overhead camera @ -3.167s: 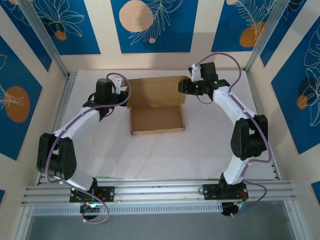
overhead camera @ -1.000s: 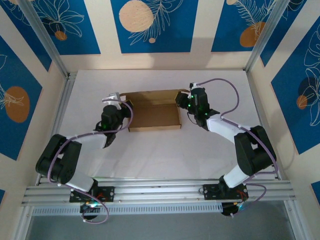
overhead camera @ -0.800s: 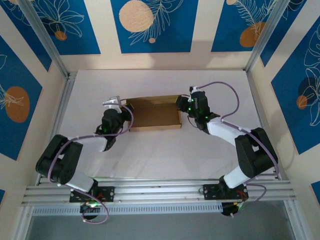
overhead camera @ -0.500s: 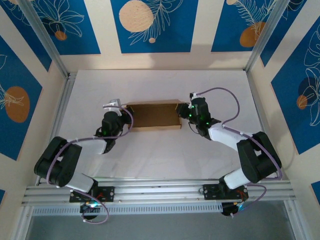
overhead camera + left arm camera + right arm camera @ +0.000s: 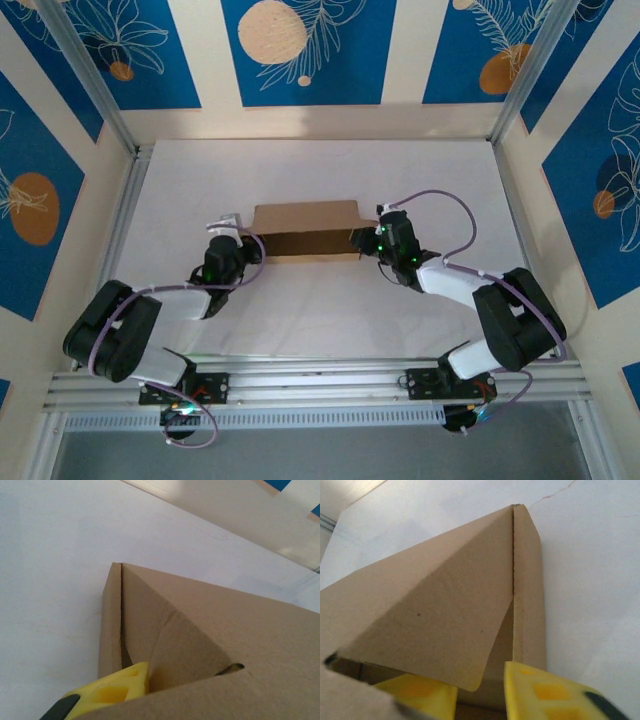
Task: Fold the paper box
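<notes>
- While the paper box [image 5: 305, 228] is lying mid-table [image 5: 300, 310] with its lid lowered, its left end is met by the left gripper [image 5: 248, 243]. One yellow finger [image 5: 117, 690] is seen, so open or closed cannot be told.
- The right gripper [image 5: 362, 240] is set at the right end, fingers [image 5: 545, 692] spread, with a side flap [image 5: 470, 645] between them.

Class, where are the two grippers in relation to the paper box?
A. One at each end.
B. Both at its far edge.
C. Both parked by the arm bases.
A: the left gripper sits at the left end of the paper box, the right gripper at its right end.
</notes>
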You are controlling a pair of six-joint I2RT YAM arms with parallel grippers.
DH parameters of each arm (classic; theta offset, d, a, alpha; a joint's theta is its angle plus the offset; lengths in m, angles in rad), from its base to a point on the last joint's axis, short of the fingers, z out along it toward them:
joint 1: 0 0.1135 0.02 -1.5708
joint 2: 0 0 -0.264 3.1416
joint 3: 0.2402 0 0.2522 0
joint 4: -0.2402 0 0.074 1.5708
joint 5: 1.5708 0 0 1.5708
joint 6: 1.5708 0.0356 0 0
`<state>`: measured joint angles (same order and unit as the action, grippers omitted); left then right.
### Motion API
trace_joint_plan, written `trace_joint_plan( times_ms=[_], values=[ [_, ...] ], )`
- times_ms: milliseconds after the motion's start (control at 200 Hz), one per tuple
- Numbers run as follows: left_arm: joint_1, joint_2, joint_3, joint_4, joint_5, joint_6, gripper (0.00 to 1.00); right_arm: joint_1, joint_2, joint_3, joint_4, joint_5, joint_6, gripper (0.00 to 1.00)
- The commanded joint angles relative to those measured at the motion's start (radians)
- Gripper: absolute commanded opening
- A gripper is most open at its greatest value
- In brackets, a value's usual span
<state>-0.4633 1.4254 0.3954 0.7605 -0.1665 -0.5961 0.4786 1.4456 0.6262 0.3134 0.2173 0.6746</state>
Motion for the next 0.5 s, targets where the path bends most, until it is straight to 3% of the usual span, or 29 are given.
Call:
trace_joint_plan(
  times_ms=[0, 235, 495],
  values=[
    [-0.012, -0.034, 0.005, -0.075, -0.037, 0.014, 0.19, 0.003, -0.052, 0.021, -0.051, 0.024, -0.022, 0.44],
    [-0.013, -0.056, 0.047, -0.168, -0.065, 0.059, 0.18, -0.017, -0.165, 0.030, -0.125, -0.020, -0.042, 0.69],
    [-0.025, -0.045, 0.088, -0.219, -0.080, 0.084, 0.18, -0.011, -0.319, -0.079, -0.119, -0.129, 0.013, 0.71]
  ],
)
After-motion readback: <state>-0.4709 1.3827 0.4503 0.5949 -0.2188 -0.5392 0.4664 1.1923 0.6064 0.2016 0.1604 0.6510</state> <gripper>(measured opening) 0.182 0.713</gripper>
